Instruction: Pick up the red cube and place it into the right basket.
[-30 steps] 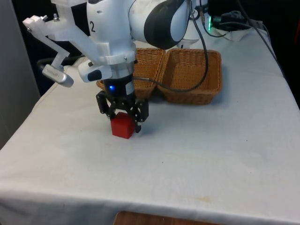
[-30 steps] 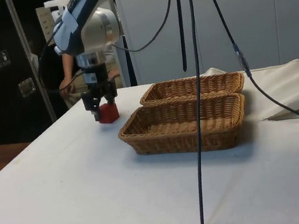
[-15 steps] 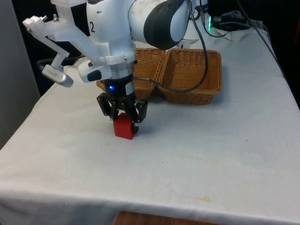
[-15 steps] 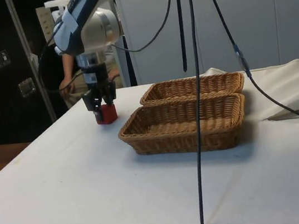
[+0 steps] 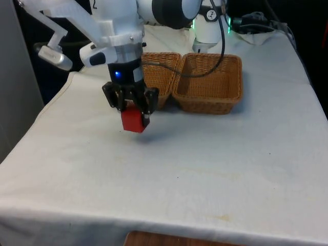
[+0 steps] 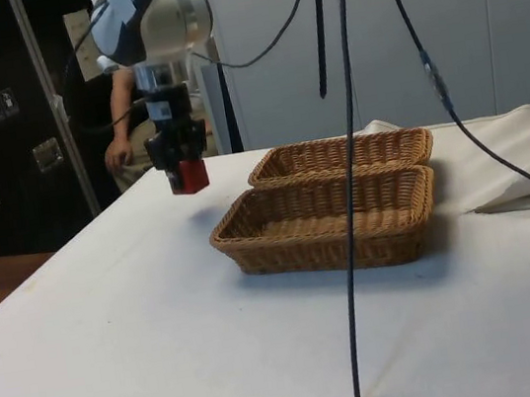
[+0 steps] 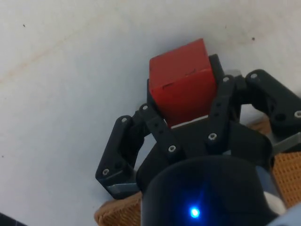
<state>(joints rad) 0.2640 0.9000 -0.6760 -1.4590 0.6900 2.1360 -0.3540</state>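
Note:
The red cube hangs in the air above the white cloth, clamped between the black fingers of my gripper, which is shut on it. Its shadow lies on the cloth just below. Two wicker baskets stand side by side behind it. The right basket is on the front view's right and holds nothing. The left basket sits right behind the gripper, partly hidden by the arm.
A black cable hangs from the arm across the right basket. In the side view a thick cable hangs in front of the baskets. A person's hand shows behind the table. White cloth stretches wide in front.
The gripper shut on the red cube and lifted it off the cloth. The arm has risen and shifted slightly towards the baskets.

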